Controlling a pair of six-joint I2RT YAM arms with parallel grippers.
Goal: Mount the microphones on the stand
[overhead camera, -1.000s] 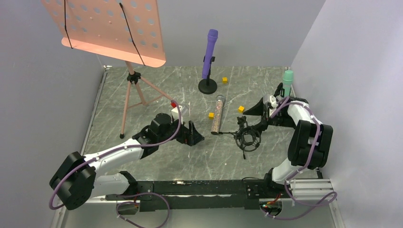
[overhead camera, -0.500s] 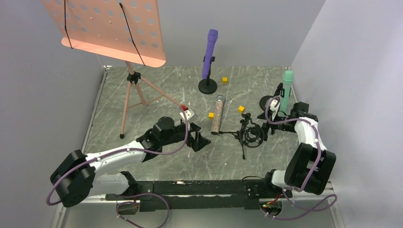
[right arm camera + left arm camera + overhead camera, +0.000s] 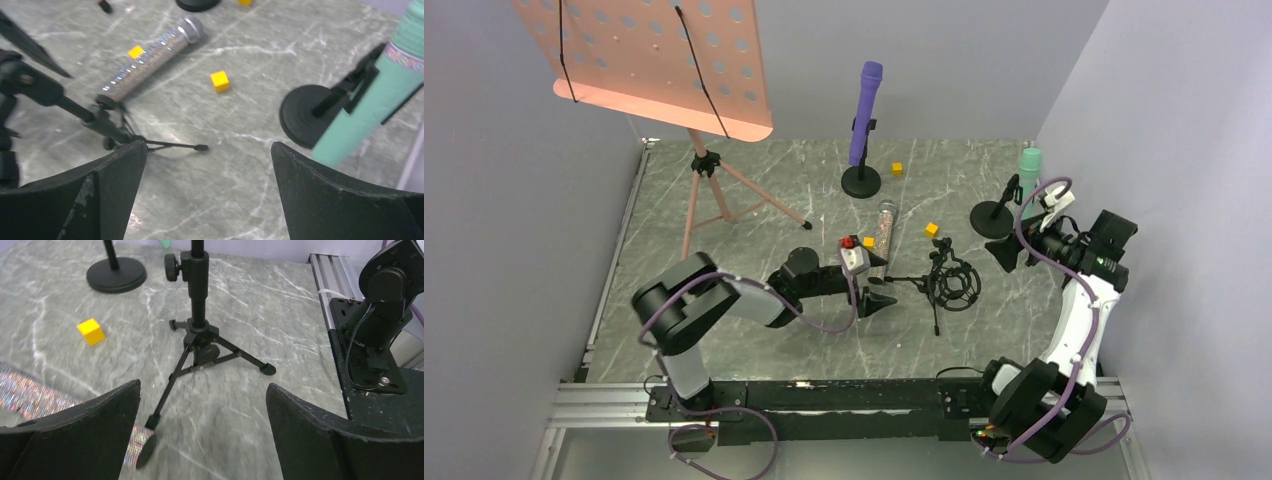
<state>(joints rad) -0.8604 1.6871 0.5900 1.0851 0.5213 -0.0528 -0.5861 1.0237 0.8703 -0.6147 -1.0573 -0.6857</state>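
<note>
Both pairs of jaws are spread wide, nothing held. The copper microphone (image 3: 30,395) is seen lying at one finger's edge of the left gripper (image 3: 202,390). Bare marble table (image 3: 240,190) is framed inside the right gripper (image 3: 209,147), the mint microphone (image 3: 370,110) just outside.

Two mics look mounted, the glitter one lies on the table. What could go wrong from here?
The glittery mic lies with its tail by a foot of the tripod stand; the left gripper, jaws open, could snag that leg and tip the stand. The right gripper, jaws open, hangs near the tilted mint green mic; a swing could knock it from its clip.
</note>
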